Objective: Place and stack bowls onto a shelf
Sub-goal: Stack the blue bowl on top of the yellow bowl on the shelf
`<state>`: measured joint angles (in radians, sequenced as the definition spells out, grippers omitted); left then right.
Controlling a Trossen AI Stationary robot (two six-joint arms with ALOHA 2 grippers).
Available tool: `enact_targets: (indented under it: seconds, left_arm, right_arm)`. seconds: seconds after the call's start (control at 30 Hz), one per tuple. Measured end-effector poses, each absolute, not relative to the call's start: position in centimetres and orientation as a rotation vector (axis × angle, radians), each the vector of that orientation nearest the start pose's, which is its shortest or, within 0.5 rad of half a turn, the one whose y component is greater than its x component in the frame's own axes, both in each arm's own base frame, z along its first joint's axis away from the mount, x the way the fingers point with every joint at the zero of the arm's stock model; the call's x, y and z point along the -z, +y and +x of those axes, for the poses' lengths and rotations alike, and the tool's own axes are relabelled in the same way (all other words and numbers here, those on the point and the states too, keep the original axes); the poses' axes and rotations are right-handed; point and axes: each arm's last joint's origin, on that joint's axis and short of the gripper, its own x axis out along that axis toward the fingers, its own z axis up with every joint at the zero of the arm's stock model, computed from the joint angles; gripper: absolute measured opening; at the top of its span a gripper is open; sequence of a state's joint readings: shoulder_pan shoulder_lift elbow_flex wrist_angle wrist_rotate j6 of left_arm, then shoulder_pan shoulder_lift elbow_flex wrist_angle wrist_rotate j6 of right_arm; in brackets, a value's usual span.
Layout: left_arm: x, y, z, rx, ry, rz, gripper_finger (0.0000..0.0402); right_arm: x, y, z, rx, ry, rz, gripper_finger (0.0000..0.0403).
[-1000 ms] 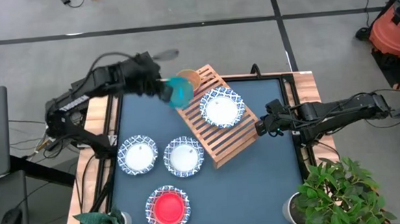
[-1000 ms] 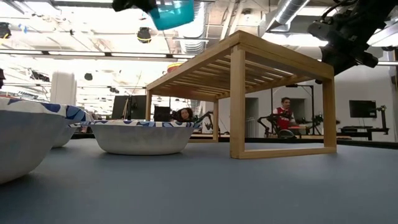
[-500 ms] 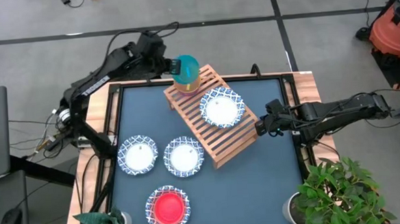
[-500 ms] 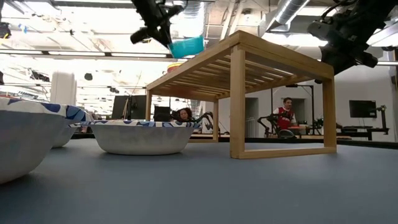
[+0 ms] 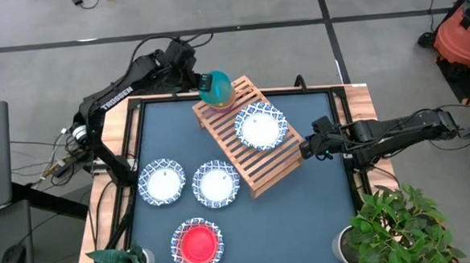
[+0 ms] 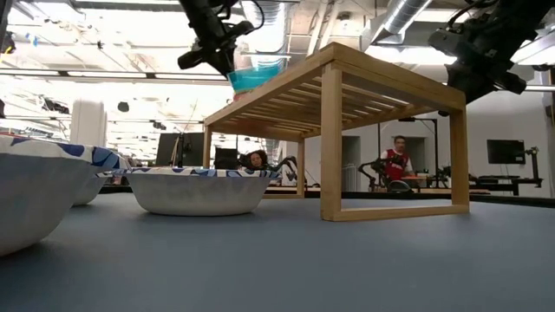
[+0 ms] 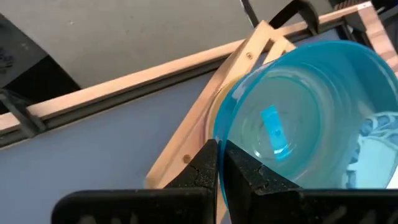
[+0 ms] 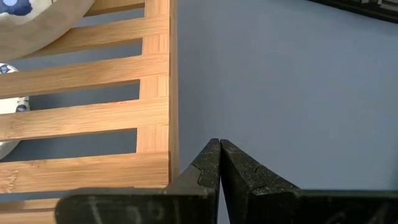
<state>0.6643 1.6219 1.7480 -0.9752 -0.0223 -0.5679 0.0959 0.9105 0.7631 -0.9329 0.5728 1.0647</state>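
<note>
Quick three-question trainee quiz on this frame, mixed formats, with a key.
1. True or false: the left gripper holds the teal bowl at a corner of the shelf.
2. How many white dishes rest on the shelf? A one, B two, C three.
3. Fill in: the right gripper, beside the shelf, has its fingers ____.
Key: 1 true; 2 A, a single dish; 3 shut.

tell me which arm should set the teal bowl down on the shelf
The left. Its gripper is shut on the teal bowl, already over the far corner of the shelf. The right gripper is shut and empty, beside the shelf's other end, holding nothing.
</note>
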Motion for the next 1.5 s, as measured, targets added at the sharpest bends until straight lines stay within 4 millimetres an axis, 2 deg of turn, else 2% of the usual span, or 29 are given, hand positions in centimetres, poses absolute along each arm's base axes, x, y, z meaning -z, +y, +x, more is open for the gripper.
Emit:
enact_targets:
  seconds: [0.63, 1.03, 1.2, 1.37, 1.5]
  left_arm:
    - [-38.3, 20.6, 26.4, -0.826, 0.619, -0.778, 0.0007]
    - [-38.8, 20.9, 26.9, -0.766, 0.566, -0.705, 0.0104]
    - [-39.3, 21.0, 27.0, -0.725, 0.538, -0.689, 0.0131]
    - [-41.6, 20.9, 26.3, -0.706, 0.453, -0.61, 0.0124]
    - [-42.1, 20.9, 26.4, -0.677, 0.453, -0.56, 0.008]
  right_arm:
    - [-25.4, -0.1, 15.3, 0.903, 0.676, 0.594, 0.0036]
    - [-25.4, -0.1, 15.3, 0.903, 0.676, 0.594, 0.0036]
    - [-25.4, -0.1, 15.3, 0.903, 0.676, 0.594, 0.0036]
    - [-25.4, -0.1, 15.3, 0.903, 0.676, 0.594, 0.0036]
    - [-25.4, -0.1, 15.3, 0.903, 0.676, 0.594, 0.0036]
